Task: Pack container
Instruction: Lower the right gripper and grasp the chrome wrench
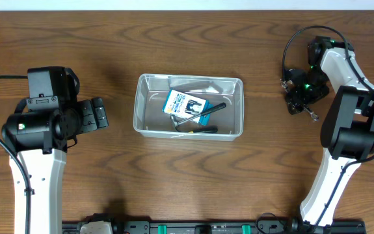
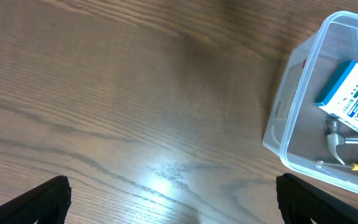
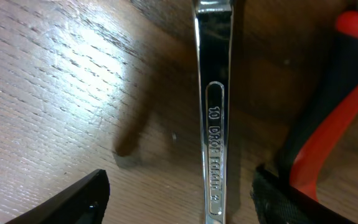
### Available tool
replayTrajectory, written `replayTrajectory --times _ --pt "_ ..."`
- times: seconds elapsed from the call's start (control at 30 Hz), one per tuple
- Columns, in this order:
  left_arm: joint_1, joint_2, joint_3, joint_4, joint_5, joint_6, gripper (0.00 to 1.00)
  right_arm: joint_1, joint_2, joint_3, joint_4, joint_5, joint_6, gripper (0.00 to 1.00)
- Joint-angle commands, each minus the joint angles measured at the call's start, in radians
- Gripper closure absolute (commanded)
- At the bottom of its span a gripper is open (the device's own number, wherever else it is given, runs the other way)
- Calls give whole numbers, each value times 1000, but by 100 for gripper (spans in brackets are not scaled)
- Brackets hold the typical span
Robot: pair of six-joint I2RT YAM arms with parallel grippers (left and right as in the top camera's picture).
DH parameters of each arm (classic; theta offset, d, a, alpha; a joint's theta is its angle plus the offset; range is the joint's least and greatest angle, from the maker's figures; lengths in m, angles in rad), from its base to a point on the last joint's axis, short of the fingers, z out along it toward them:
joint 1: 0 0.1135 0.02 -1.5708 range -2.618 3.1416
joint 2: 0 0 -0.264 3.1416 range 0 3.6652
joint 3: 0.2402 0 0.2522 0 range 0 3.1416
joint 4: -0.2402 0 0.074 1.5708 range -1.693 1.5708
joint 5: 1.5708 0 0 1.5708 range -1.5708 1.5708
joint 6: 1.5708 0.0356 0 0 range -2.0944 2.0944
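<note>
Overhead: container [image 1: 149,114] near left tool [image 1: 101,114]

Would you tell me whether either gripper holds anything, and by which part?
Nothing is held. The right gripper has open jaws straddling the wrench shaft without touching; the left gripper is open and empty.
</note>
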Motion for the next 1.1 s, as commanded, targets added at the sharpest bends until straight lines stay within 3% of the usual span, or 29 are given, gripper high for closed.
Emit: replayTrajectory --times 0.0,0.2,0.33,1.07 --pt "4 -7 5 -3 -1 -9 2 -4 24 -31 -1 -1 24 26" --pt "4 -7 5 -3 -1 -9 2 -3 24 -31 -2 5 32 32" --pt "4 -7 5 -3 -1 -9 2 -3 24 -31 -9 6 31 44" --pt "4 -7 5 -3 -1 -9 2 -3 38 -31 14 64 103 43"
